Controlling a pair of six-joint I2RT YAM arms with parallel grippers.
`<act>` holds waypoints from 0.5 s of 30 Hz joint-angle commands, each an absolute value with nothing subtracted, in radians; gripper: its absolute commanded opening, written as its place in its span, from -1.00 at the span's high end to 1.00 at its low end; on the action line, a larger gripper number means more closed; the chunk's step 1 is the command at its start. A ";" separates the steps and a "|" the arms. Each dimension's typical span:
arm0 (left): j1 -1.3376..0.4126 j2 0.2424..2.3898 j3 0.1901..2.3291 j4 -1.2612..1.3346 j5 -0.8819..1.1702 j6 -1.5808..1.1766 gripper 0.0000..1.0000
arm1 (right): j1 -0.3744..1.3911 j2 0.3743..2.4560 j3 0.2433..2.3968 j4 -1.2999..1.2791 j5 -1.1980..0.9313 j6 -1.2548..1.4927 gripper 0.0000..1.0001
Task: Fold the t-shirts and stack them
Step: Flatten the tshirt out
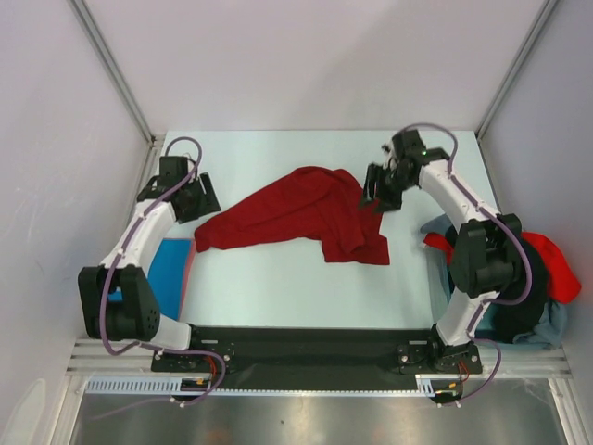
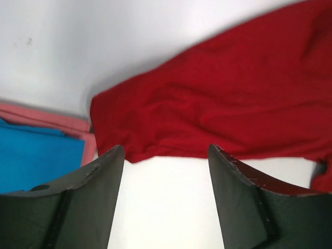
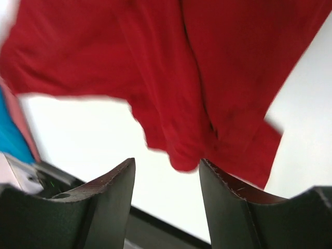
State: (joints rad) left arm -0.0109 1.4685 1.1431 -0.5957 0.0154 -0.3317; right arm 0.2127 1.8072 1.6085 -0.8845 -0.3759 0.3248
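**Both grippers open, dark red shirt loose between them**

The overhead camera alone shows the whole layout. The dark red t-shirt (image 1: pixel 306 218) is spread, rumpled, across the middle of the table (image 1: pixel 278 297), with one gripper at each end of it. Only this view catches the heap well behind the right gripper, on the outer side of its arm. It holds a bright red shirt (image 1: pixel 558 267), a black one (image 1: pixel 519 311) and a pale grey-blue one (image 1: pixel 554 326).

The wrist cameras alone settle the jaws. The left gripper (image 2: pixel 166 153) has its fingers spread with nothing between them. The dark red cloth lies just ahead of its fingertips, the nearest edge running across the gap, and spreads away ahead and to the right. To the left of its left finger lies the bright blue t-shirt (image 2: pixel 36 161), flat, with a pink edge (image 2: pixel 52 118) along its far side.

The right gripper (image 3: pixel 167 163) also stands open and holds nothing. The dark red shirt fills the view ahead of it, and a rounded fold reaches down to just in front of the gap between the fingertips. Whether that fold touches a finger cannot be told.
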 commanded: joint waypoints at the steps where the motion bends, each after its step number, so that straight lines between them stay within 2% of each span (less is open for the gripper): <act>1: -0.032 1.379 1.079 -0.597 0.107 -0.345 -0.43 | 0.242 1.758 1.415 -0.827 -0.439 0.281 -0.18; 5: -0.113 1.439 1.049 -0.598 0.163 -0.347 -0.32 | 0.296 1.784 1.307 -0.760 -0.414 0.265 -0.19; 9: -0.132 1.473 1.074 -0.581 0.173 -0.364 -0.28 | 0.314 1.873 1.351 -0.721 -0.408 0.274 -0.15; 12: -0.132 1.514 1.138 -0.595 0.183 -0.356 -0.26 | 0.307 1.927 1.391 -0.718 -0.397 0.294 0.21; 13: -0.132 1.522 1.152 -0.603 0.180 -0.350 -0.26 | 0.305 1.931 1.410 -0.718 -0.399 0.298 0.43; 15: -0.132 1.534 1.179 -0.618 0.169 -0.345 -0.26 | 0.299 1.927 1.431 -0.733 -0.365 0.302 0.75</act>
State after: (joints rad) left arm -0.1360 1.5295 1.0996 -0.6159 0.1604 -0.3477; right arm 0.3107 1.9335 1.3640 -0.7574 -0.3969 0.2947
